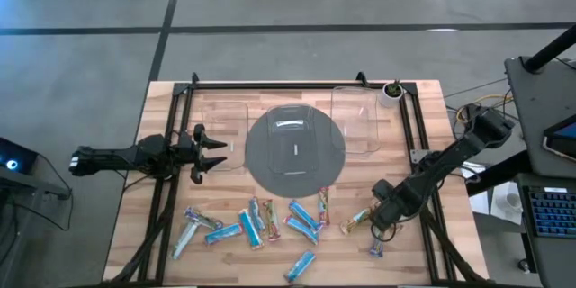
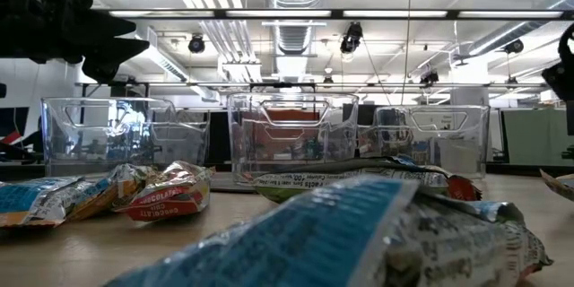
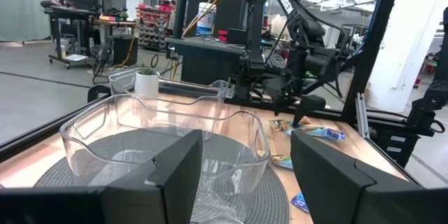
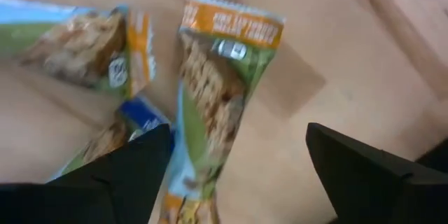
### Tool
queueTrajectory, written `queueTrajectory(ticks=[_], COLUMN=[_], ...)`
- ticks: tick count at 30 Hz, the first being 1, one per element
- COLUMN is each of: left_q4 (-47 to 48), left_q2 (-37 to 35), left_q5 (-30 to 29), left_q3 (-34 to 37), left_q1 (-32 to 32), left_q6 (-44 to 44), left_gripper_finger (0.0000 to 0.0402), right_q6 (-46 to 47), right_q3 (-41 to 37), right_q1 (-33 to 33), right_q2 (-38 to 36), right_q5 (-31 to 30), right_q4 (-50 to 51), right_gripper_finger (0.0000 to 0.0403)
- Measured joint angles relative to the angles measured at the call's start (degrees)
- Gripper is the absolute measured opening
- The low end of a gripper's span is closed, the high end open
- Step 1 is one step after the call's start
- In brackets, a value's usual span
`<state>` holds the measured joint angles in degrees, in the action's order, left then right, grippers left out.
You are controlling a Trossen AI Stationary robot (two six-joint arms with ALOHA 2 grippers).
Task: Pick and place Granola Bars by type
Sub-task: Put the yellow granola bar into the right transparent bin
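Several granola bars lie flat on the near part of the table, from a light-blue one to a small one. My right gripper is open just above the right-hand bars. In the right wrist view its fingers stand on either side of a green-and-orange wrapped bar, and a second bar lies beside it. My left gripper is open and empty at the left, next to the left clear tray; it also shows in the left wrist view.
A round grey plate lies at the table's middle with a clear tray on it. Another clear tray stands at the far right, with a small potted plant by the far right corner. Bars fill the low view's foreground.
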<state>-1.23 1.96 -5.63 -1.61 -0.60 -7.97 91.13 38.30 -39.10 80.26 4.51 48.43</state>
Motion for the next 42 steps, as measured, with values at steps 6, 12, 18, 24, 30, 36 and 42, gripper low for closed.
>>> queueTrajectory(ticks=[6,12,18,24,30,36,42], left_q4=[0.0,0.1,0.2,0.3,0.3,0.4,0.4], left_q2=[0.0,0.0,0.0,0.0,0.0,0.0,0.0], left_q5=[0.0,0.0,0.0,0.0,0.0,0.0,0.0], left_q3=[0.0,0.0,0.0,0.0,0.0,0.0,0.0], left_q1=[0.0,0.0,0.0,0.0,0.0,0.0,0.0], left_q6=[0.0,0.0,0.0,0.0,0.0,0.0,0.0], left_gripper_finger=[0.0200,0.0200,0.0200,0.0200,0.0200,0.0200,0.0200], right_q6=[1.9,3.8,3.0,3.0,-7.2,-19.5,-37.5], right_q3=[-3.5,-4.0,-4.2,-0.7,8.3,15.9,14.7], right_q1=[0.2,0.4,2.0,4.7,11.4,30.1,54.7], right_q2=[0.2,-1.1,-4.5,-13.0,-21.9,-23.8,-20.8], right_q5=[0.8,1.1,1.1,-10.3,-28.2,-37.2,-22.6], right_q4=[-5.4,-6.0,-8.6,-10.8,-8.6,3.3,1.6], right_gripper_finger=[0.0298,0.0210,0.0104,0.0056,0.0069,0.0073,0.0108])
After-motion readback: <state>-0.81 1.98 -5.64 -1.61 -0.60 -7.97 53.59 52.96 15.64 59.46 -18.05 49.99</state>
